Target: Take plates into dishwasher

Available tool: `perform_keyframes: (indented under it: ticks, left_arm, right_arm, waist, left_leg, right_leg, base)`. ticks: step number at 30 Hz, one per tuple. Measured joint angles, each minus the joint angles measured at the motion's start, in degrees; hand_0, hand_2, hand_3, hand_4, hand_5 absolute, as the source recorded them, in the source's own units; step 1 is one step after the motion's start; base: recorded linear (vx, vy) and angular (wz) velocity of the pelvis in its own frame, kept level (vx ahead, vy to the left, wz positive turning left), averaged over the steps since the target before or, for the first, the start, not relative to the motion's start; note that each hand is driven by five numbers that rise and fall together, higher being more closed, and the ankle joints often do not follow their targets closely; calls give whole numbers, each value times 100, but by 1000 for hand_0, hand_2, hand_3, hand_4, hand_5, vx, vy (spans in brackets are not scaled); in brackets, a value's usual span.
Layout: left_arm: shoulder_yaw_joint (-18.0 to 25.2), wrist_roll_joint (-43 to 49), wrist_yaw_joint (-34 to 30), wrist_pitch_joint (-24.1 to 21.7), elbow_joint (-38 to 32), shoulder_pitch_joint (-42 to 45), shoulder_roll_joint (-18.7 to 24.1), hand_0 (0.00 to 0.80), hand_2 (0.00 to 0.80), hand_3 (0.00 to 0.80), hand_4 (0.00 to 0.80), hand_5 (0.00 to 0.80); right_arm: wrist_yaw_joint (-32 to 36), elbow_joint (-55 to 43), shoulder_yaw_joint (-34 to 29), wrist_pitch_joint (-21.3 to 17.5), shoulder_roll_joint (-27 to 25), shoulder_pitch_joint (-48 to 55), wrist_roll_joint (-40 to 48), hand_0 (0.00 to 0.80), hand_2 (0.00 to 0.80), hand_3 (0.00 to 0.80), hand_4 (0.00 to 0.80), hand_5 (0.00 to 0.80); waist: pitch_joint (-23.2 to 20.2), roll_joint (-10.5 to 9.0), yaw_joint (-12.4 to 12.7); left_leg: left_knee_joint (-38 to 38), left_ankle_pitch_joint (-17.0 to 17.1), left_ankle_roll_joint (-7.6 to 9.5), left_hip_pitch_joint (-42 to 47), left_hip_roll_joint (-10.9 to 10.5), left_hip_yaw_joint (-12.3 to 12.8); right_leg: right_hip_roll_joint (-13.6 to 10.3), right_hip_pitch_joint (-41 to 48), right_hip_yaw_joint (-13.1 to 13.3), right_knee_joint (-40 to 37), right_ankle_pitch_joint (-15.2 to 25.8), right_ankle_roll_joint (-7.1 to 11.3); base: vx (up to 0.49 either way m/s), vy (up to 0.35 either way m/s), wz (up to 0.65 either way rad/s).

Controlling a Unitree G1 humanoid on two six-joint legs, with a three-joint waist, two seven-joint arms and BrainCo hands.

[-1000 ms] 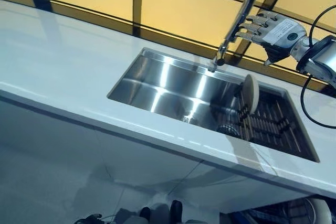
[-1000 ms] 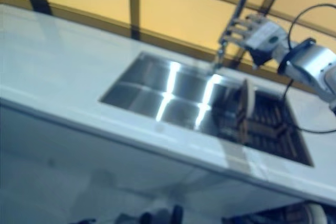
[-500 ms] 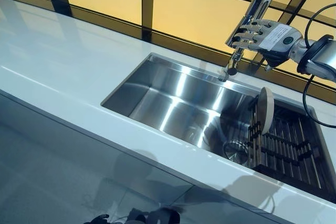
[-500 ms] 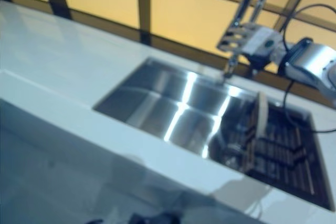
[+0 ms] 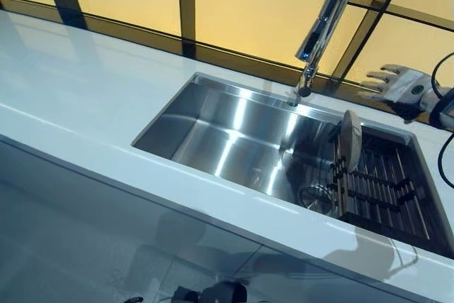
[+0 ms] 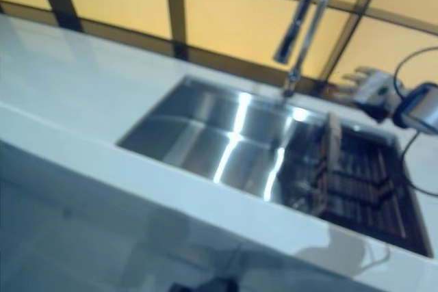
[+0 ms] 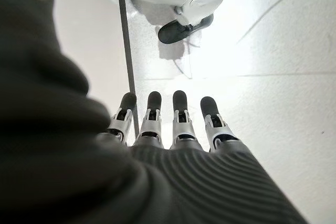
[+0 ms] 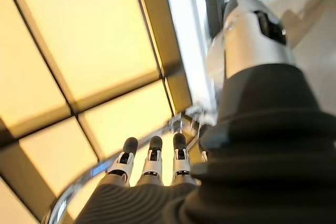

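So the right robot hand (image 5: 397, 84) is up at about 2 o'clock in the head view, floating above the back edge of the bench (image 5: 85, 90), past the far right corner of the sink (image 5: 213, 140). Fingers (image 8: 152, 163) are stretched out straight and a bit spread, and it's got nothing in it. In its own wrist view you just see the fingers pointing at yellow window panels (image 8: 68, 35) with dark frames, the chrome faucet between them.

The left robot hand (image 7: 173, 124) only shows up in its own wrist camera. Fingers straight there too, side by side, empty, pointing down toward a pale floor (image 7: 283, 77).

Just toward 8 o'clock from the right hand, well below it, there's one plate (image 5: 350, 140) standing on edge in a dark slatted rack (image 5: 383, 189). The rack sits in the right part of the sink and the plate is at the rack's left end, leaning slightly. Hand and plate are clearly apart, no contact.

Right beside the rack, toward 7 o'clock from the plate, is the round drain (image 5: 316, 196) in the sink floor. The chrome faucet (image 5: 323, 26) comes up from the back rim at roughly 12 o'clock, its spout (image 5: 305, 90) hanging over the basin, to the left of the right hand. The rest of the steel basin runs off toward 9 o'clock, with white bench all around it.
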Motion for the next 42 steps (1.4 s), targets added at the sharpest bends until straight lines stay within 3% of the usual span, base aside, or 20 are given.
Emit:
perform_keyframes:
  ticks: [6,22,42]
  left_arm:
    - [0,1,-5,-3,-29,-19,0,0,0,0,0,0]
    - [-17,2,-20,90,-96,-168,0,0,0,0,0,0]
    - [-23,3,-70,102,-221,-278,-1,0,0,0,0,0]
  right_arm:
    - [-47,213,-416,-6,-10,459,-173,0,0,0,0,0]
    - [-310,176,-413,21,-3,452,-550,0,0,0,0,0]
    - [-1168,88,-413,89,-1,218,-2216,0,0,0,0,0]
  waist:
    - [66,68,-16]
    - [331,116,-8]
    - [542,167,-3]
  left_leg:
    - [-7,-29,15,71,31,150]
    - [-4,-11,28,-65,24,214]
    - [-4,-9,28,-108,27,186]
  right_leg:
    - [20,2,62,-20,31,47]
    - [-7,-154,46,-1,82,120]
    - [-1,-185,21,-2,85,123]
  base:
    - [-4,-15,-13]
    - [-8,-8,-3]
    - [0,0,0]
